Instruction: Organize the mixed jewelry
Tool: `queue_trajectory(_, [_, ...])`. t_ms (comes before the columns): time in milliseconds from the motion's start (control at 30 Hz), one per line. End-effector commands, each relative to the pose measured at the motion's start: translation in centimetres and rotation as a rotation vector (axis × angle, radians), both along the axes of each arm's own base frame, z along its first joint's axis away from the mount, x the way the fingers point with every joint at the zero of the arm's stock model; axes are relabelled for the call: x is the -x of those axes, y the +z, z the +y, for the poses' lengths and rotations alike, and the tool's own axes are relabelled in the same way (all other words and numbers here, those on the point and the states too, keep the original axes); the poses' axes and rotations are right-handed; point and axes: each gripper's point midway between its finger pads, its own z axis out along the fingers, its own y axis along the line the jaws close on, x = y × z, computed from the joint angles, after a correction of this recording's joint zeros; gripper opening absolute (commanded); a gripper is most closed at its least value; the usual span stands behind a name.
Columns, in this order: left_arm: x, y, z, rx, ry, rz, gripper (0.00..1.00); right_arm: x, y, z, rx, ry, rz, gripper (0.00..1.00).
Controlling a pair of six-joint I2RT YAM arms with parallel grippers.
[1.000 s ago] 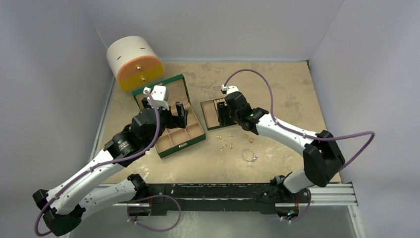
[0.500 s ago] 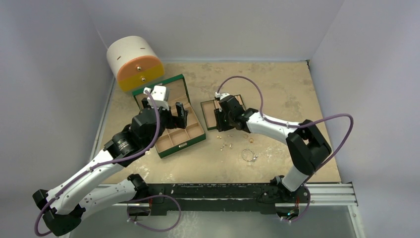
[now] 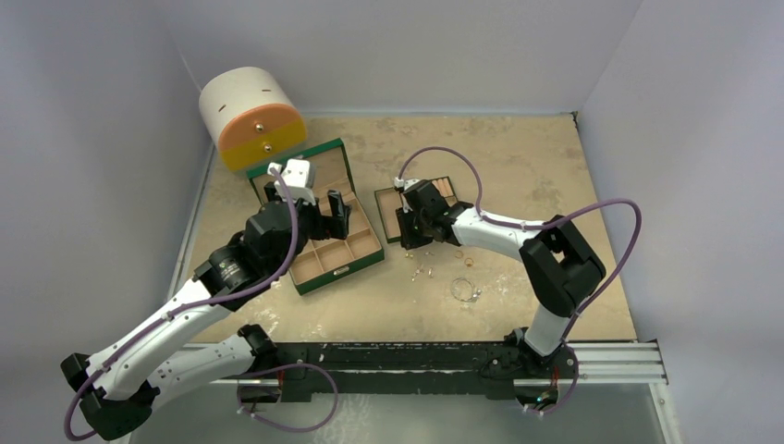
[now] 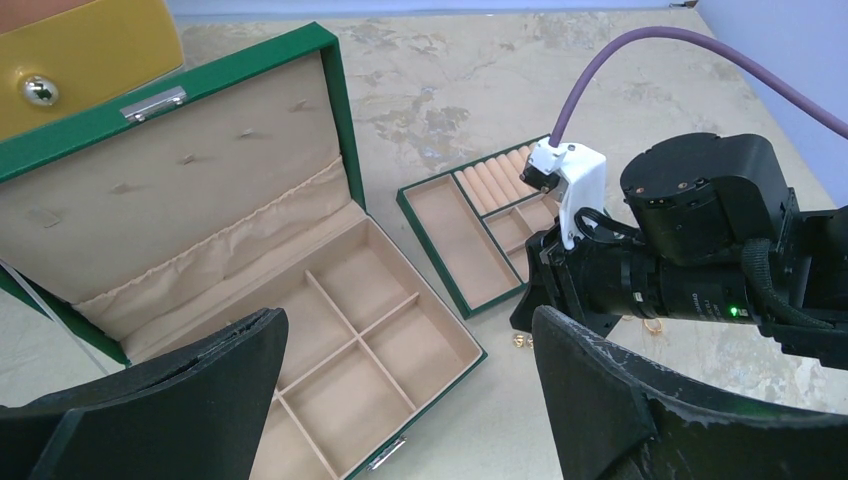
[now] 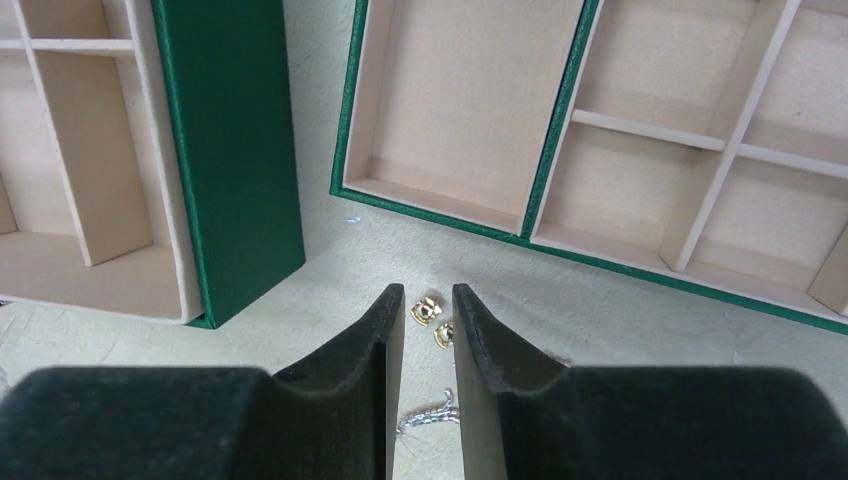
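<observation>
From above, your right gripper (image 3: 410, 242) sits low over the loose jewelry (image 3: 427, 270) beside the insert tray (image 3: 386, 205). The left wrist view shows your left gripper (image 4: 408, 330) spread wide and empty above the green box (image 4: 335, 110). At the right wrist, jaws narrowly parted straddle two gold earrings (image 5: 430, 318), unclamped; closing could pinch both together or flick one away.

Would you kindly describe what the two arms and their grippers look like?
The left arm and right arm have white link shells and black joint housings, each trailing a purple cable. The left gripper and right gripper have two black wedge-shaped fingers and a white camera mount. A small green light glows on the right wrist.
</observation>
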Motion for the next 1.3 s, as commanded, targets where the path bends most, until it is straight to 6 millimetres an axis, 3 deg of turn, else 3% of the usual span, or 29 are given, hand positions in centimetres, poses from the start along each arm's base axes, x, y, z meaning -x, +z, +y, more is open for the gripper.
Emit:
queue_trajectory(0, [-0.2,2.4,-0.2,0.043,0.0,-0.044,0.92,0.0,0.6,0.4,-0.013,0.017,-0.024,0.26])
queue_trajectory(533, [-0.4,1.9,-0.4,0.029,-0.001,-0.032,0.92,1.0,-0.8,-0.4,0.013,0.021,0.009,0.22])
queue_trajectory(1100, [-0.4,1.9,-0.4,0.028,0.001,-0.032,0.92,1.0,-1.6,0.5,0.015,0.033,0.019,0.17])
queue_trajectory(1267, [-0.4,2.0,-0.3,0.029,0.004,-0.033,0.92,1.0,-1.7,0.5,0.017,0.032,0.018,0.03])
